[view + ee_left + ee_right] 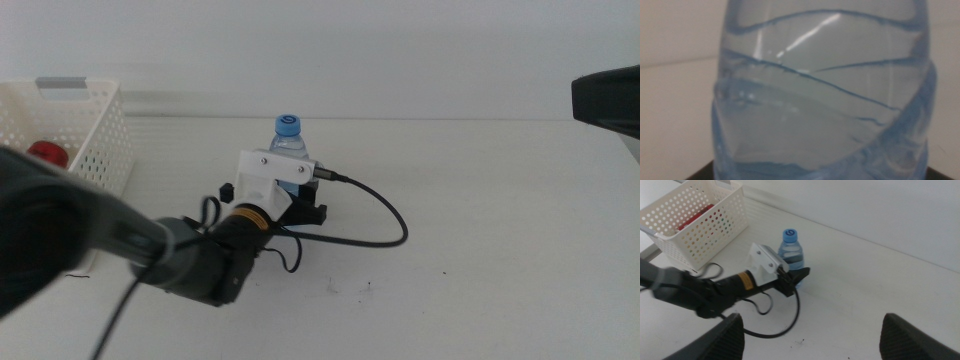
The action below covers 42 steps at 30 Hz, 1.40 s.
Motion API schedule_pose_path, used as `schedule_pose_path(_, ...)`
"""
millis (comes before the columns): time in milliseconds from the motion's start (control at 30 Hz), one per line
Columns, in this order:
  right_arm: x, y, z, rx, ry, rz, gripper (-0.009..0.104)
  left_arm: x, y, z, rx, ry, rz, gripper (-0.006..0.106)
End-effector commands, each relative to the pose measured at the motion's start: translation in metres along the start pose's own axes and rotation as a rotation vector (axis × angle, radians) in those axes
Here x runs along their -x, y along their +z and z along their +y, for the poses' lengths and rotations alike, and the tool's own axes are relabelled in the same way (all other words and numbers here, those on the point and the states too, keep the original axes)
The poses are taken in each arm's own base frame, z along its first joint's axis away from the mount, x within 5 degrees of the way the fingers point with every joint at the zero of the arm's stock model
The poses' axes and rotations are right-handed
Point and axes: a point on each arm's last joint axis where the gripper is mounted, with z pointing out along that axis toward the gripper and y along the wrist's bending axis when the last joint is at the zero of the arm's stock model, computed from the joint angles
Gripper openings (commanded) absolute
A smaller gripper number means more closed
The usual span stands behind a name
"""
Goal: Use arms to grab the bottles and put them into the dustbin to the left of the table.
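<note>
while the water bottle point(288, 137) is standing mid-worktop point(480, 220), the left pincer point(305, 200) is sitting around its bottom; i cannot tell if it is squeezing. the right pincer point(810, 330) is waiting, spread apart.

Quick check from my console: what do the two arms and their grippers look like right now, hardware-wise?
The left arm is dark grey to black, with a yellow-orange ring at the wrist, a white blocky mount and a black cable looping over the table. Its left gripper has black, pointed fingers. Of the right gripper, only two dark, rounded fingers show, blurred.
</note>
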Motion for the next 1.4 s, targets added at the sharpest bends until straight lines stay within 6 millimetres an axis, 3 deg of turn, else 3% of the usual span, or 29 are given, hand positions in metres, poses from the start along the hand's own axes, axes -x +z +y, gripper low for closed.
schedule_pose_path(0, 0.002, -0.002, 0.000, -0.002, -0.011, -0.012, 0.091, 0.038, -0.019, -0.002, -0.012, 0.004, -0.045, -0.002)
schedule_pose_path(267, 0.002, -0.002, 0.000, -0.002, -0.011, -0.012, 0.091, 0.141, -0.097, -0.005, -0.076, -0.042, 0.260, -0.002)
schedule_pose_path(400, 0.002, -0.002, 0.000, -0.002, -0.011, -0.012, 0.091, 0.180, -0.115, 0.007, -0.067, 0.031, 0.327, -0.002)
schedule_pose_path(467, 0.002, -0.002, 0.000, -0.002, -0.011, -0.012, 0.091, 0.200, -0.119, 0.026, -0.040, 0.026, 0.390, -0.002)
schedule_pose_path(667, 0.002, -0.002, 0.000, -0.002, -0.011, -0.012, 0.091, 0.248, -0.129, 0.117, 0.090, 0.025, 0.547, -0.002)
schedule_pose_path(867, 0.002, -0.002, 0.000, 0.001, -0.009, -0.012, 0.091, 0.255, -0.125, 0.198, 0.181, -0.090, 0.650, -0.002)
schedule_pose_path(1000, 0.002, -0.002, 0.000, 0.001, -0.009, -0.012, 0.091, 0.248, -0.113, 0.225, 0.188, -0.126, 0.663, -0.002)
schedule_pose_path(1167, 0.002, -0.002, 0.000, 0.001, -0.009, -0.012, 0.091, 0.224, -0.108, 0.259, 0.253, -0.132, 0.740, -0.002)
schedule_pose_path(1367, 0.002, -0.002, 0.000, 0.001, -0.009, -0.012, 0.091, 0.194, -0.098, 0.285, 0.274, -0.185, 0.797, -0.002)
